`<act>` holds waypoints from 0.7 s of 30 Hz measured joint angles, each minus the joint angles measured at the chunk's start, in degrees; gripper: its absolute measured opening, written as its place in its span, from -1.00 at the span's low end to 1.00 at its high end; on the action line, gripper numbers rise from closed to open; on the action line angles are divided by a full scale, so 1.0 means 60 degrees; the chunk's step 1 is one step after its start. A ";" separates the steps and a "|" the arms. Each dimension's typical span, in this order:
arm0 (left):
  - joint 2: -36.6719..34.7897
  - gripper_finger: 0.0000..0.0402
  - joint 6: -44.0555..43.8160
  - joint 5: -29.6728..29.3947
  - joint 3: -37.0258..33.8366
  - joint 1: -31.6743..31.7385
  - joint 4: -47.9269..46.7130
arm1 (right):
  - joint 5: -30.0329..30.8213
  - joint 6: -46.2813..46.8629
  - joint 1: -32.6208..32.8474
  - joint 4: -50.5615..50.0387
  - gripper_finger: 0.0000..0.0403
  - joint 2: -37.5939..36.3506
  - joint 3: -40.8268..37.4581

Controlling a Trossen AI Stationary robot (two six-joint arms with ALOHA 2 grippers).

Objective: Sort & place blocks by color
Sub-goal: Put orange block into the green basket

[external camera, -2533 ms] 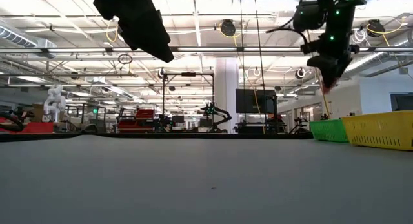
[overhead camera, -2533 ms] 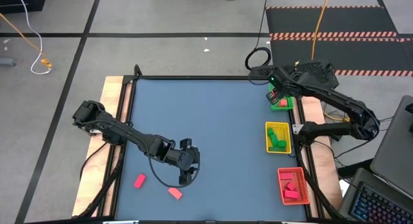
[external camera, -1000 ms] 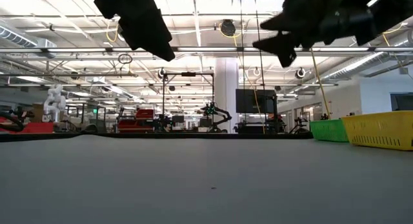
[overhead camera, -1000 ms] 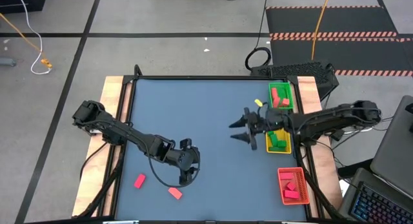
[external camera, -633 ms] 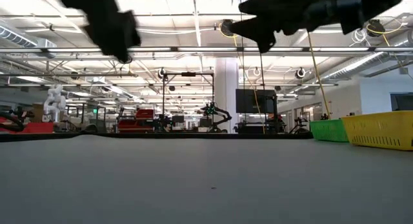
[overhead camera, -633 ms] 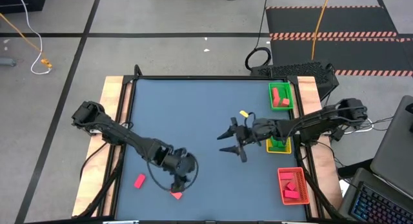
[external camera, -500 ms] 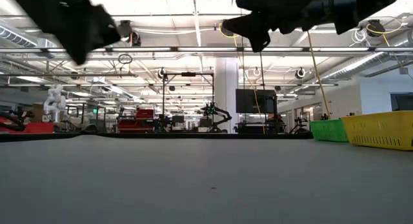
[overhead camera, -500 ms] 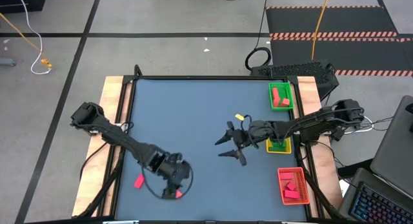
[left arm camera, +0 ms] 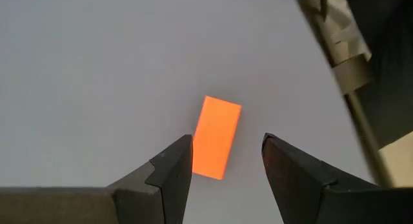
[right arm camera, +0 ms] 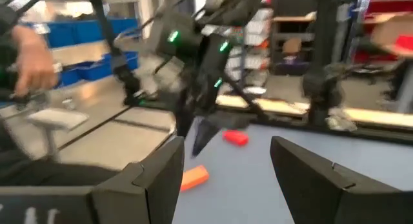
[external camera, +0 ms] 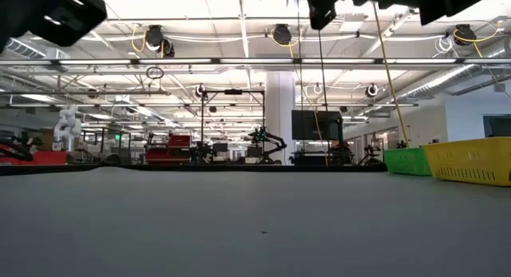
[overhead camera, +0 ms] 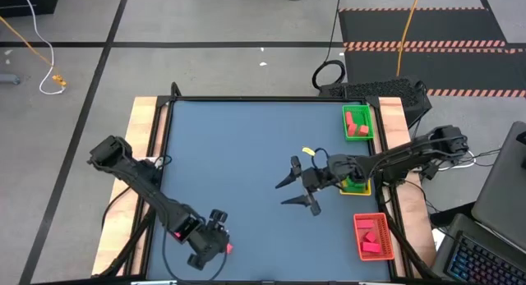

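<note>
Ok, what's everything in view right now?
table: one, blue top
green tray: one, far right edge
red blocks in it: at least two
yellow tray: one, mostly under right arm
red tray: one, near right corner
pink blocks in it: several
loose blocks: red, pink, near left
laptop: right of table
left gripper: jaws open over the red block
right gripper: jaws open, mid-table

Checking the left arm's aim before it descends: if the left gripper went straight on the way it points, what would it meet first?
Probably the red block lying on the table: the open left gripper hangs over it, the block's near end between the fingers.
</note>
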 joint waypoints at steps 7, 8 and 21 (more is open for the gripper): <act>0.0815 -0.06 0.0670 0.0699 0.0000 0.0379 -0.0101 | 0.0810 -0.0445 0.0597 -0.0711 0.12 -0.0550 0.0207; 0.0935 -0.06 0.0779 0.0778 0.0000 0.0389 -0.0116 | 0.0856 -0.0529 0.0684 -0.0704 0.12 -0.0610 0.0207; 0.1516 -0.06 0.1321 0.0786 0.0013 0.0509 0.0225 | 0.1528 -0.0975 0.1074 -0.1069 0.12 -0.1039 0.0214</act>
